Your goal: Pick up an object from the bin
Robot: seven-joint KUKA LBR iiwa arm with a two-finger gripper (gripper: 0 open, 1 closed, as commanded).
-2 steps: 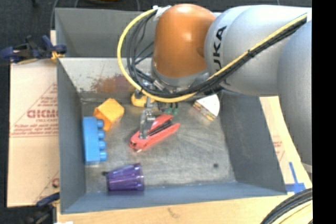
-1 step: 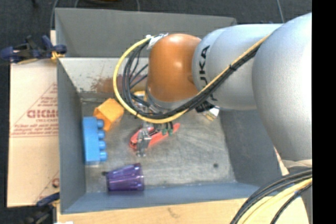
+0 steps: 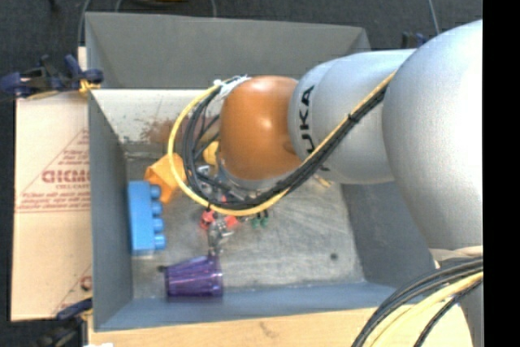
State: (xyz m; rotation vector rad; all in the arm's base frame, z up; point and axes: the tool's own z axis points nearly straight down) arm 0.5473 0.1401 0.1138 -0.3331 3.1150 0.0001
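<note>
Although the orange wrist cover (image 3: 256,138) is hiding much of it, the gripper (image 3: 218,233) is hanging low over the floor of the grey metal bin (image 3: 227,53); open or closed, I cannot tell. Nearest, just toward the near wall, a translucent purple plastic cup (image 3: 195,279) is lying on its side, long axis left-to-right; a blue studded plastic brick (image 3: 145,215) is lying leftward.

Close, oblique overhead onto bin (image 3: 106,191)
</note>
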